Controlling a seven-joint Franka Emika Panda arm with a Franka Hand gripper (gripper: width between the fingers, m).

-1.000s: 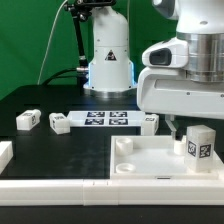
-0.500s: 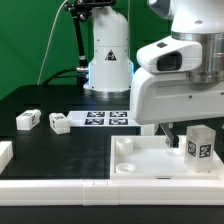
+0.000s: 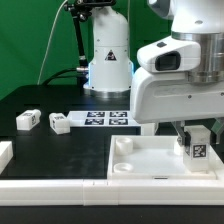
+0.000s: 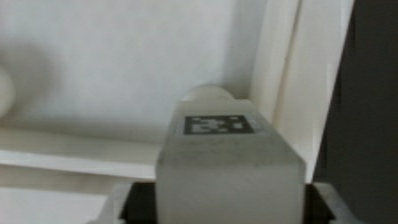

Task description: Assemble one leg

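Observation:
My gripper [image 3: 194, 132] is shut on a leg [image 3: 197, 147], a stubby white block with a square tag, and holds it upright at the near right corner of the large flat white panel [image 3: 150, 160]. In the wrist view the leg [image 4: 224, 150] fills the space between my dark fingers [image 4: 139, 203], its tag facing the camera, with the panel [image 4: 107, 70] behind it. Three more legs lie on the black table: two at the exterior view's left [image 3: 27, 120] [image 3: 59, 123] and one beside the marker board [image 3: 147, 121].
The marker board [image 3: 105, 119] lies at the back middle of the table. The robot base [image 3: 108, 60] stands behind it. A white part [image 3: 5, 154] sits at the exterior view's left edge. The panel has a raised socket [image 3: 124, 146] at its near left corner.
The gripper has closed on the leg, turning it a little at the panel's corner. The other legs have not moved.

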